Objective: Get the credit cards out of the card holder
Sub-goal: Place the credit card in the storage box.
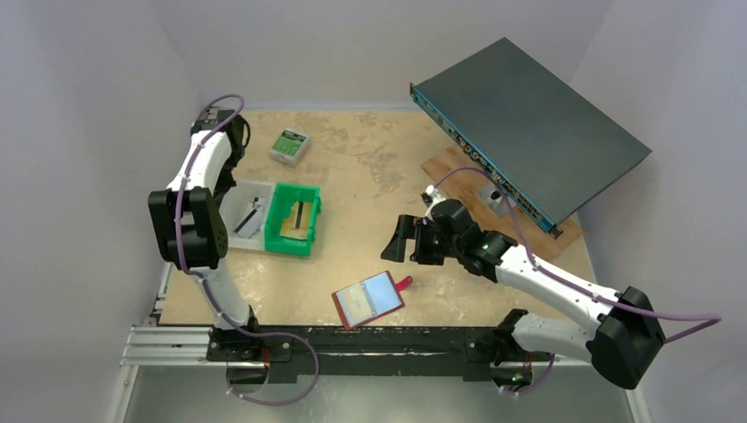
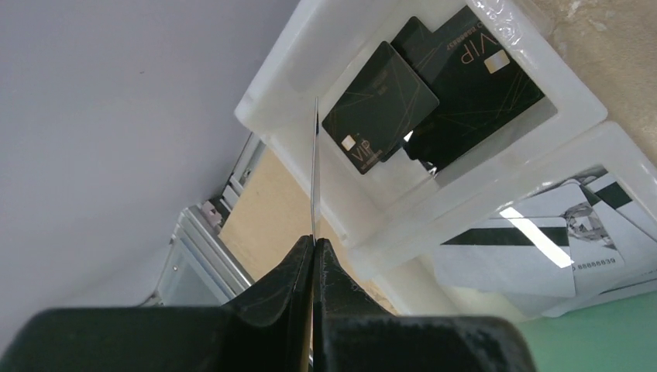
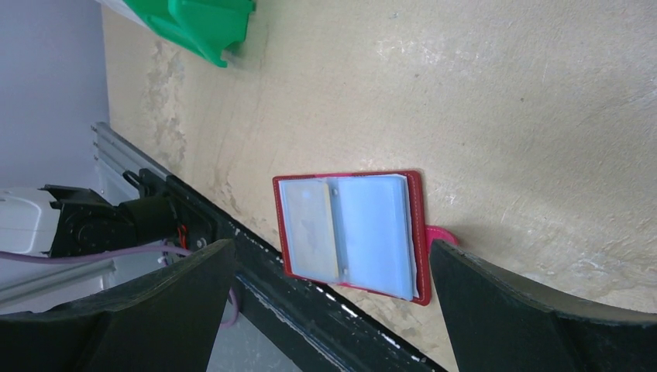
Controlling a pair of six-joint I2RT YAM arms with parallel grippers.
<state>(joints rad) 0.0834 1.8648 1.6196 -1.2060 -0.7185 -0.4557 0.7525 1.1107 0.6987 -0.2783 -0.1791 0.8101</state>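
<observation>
At the near edge of the worn tan tabletop, the card holder lies open with its pale pockets up and its snap tab pointing right. The right gripper hangs just beyond it, jaws spread wide and gripping nothing. At the left, the left gripper is pinched on 1 credit card, seen edge-on above the white tray. Black cards lie in that tray. The green bin sits just beside it. Pale walls close 3 sides.
</observation>
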